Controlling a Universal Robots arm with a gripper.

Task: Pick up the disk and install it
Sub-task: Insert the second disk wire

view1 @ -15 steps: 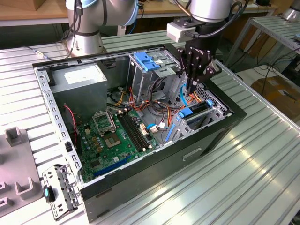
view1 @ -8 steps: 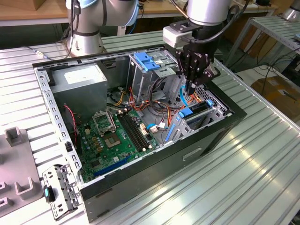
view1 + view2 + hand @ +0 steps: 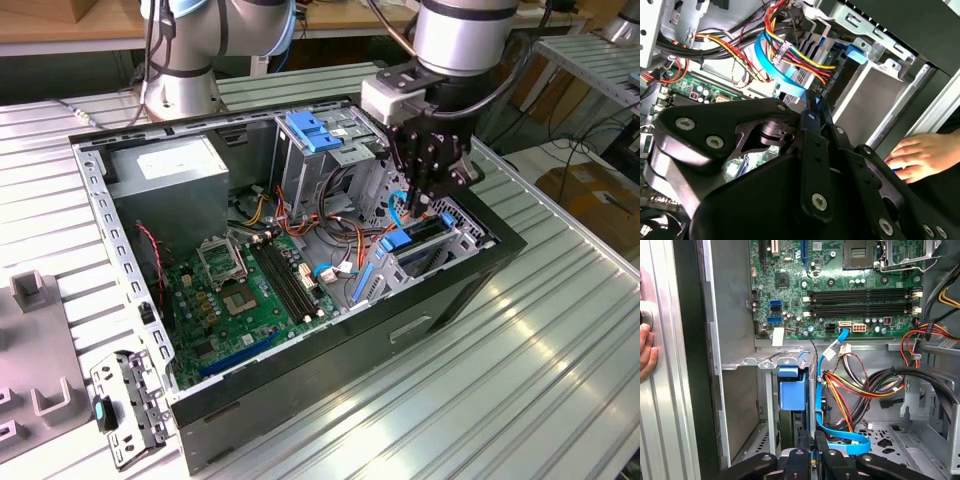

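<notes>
The hand (image 3: 428, 196) hangs inside the open case (image 3: 330, 350), over the drive bay (image 3: 420, 250) at about 3 o'clock from the motherboard (image 3: 250, 290). In both wrist views its fingers (image 3: 812, 145) sit pressed together with nothing between them. The disk (image 3: 792, 395), blue rail showing, stands slotted in the bay, just below the fingertips; a person's hand (image 3: 915, 155) rests at the table's edge.

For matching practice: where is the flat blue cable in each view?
Exterior view: the flat blue cable lies on the exterior view's right of the motherboard.
Second wrist view: it curves beside the coloured wires.
First wrist view: it runs from the motherboard past those wires.
Shared landmark: motherboard.
</notes>
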